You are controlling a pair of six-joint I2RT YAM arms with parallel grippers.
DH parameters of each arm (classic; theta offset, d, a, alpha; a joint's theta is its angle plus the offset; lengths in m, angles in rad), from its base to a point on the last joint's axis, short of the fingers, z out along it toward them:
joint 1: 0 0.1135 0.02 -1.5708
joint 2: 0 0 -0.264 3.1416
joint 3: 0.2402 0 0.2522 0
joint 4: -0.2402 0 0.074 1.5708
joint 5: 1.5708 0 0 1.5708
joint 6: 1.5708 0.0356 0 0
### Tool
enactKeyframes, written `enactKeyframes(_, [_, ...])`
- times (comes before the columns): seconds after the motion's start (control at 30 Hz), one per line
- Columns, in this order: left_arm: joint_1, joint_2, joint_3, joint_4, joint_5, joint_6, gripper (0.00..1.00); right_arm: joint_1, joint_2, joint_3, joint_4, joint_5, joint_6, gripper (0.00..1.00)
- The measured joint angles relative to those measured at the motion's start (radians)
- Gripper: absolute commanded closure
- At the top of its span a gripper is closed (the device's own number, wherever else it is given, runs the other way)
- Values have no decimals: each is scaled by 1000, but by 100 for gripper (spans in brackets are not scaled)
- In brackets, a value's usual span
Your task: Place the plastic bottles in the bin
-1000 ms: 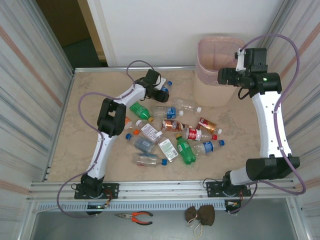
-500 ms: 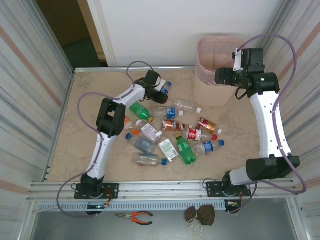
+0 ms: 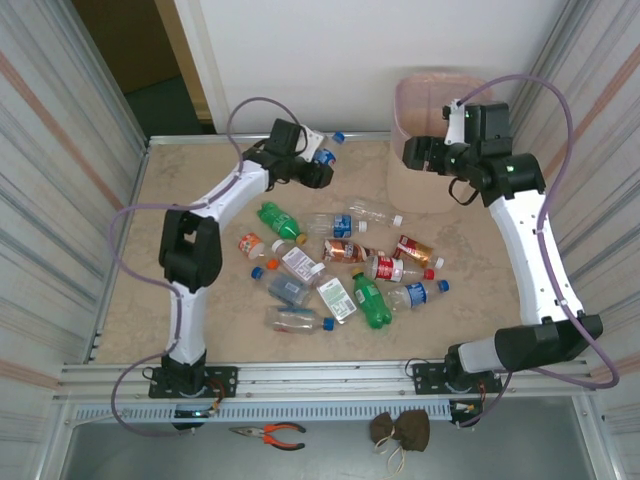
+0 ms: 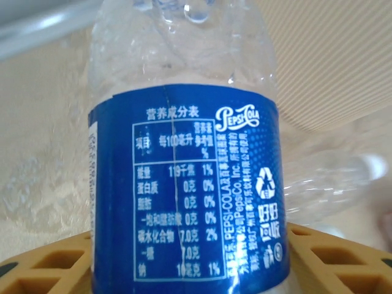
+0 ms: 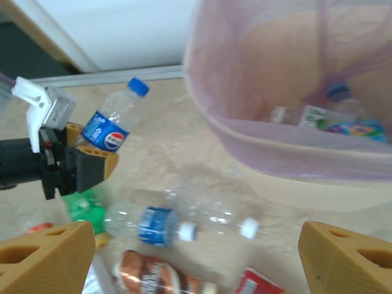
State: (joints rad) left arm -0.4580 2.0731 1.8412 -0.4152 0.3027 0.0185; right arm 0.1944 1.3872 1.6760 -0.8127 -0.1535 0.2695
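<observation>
My left gripper (image 3: pixel 320 163) is shut on a clear Pepsi bottle (image 3: pixel 331 147) with a blue cap, held off the table near the back edge. The bottle's blue label (image 4: pixel 184 184) stands upright between the tan fingers (image 4: pixel 334 257). In the right wrist view this bottle (image 5: pixel 113 125) is left of the pink bin (image 5: pixel 275 144), which holds a few bottles. My right gripper (image 3: pixel 412 155) hangs open and holds nothing at the bin's (image 3: pixel 420 185) front left side. Several more bottles (image 3: pixel 345 250) lie scattered mid-table, among them a blue-labelled one (image 5: pixel 156 223) and a clear one (image 5: pixel 214 211).
The table's metal back rail (image 3: pixel 200 141) runs just behind the left gripper, with the white wall beyond. Corrugated side walls close in on both sides. Orange pliers (image 3: pixel 272 433) and a dark cloth bundle (image 3: pixel 400 430) lie on the lower shelf in front of the arm bases.
The left arm has lifted the Pepsi bottle off the table and raised it toward the back edge. The right gripper has moved left along the bin's front.
</observation>
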Motion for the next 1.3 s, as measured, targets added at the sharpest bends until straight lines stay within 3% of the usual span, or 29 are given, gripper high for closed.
enactKeyframes(0.3, [-14,-241,-153,127,148,-16,48,48,-42,-100,204,-177,206,15])
enactKeyframes(0.67, [-117,-410,-242,185,233,-7,47,47,-26,-112,394,-336,424,18])
enactKeyframes(0.97, [-171,-438,-264,186,240,13,47,35,23,-123,516,-414,560,35])
enactKeyframes(1.3, [-177,-438,-271,186,240,13,47,34,47,-123,548,-428,610,53])
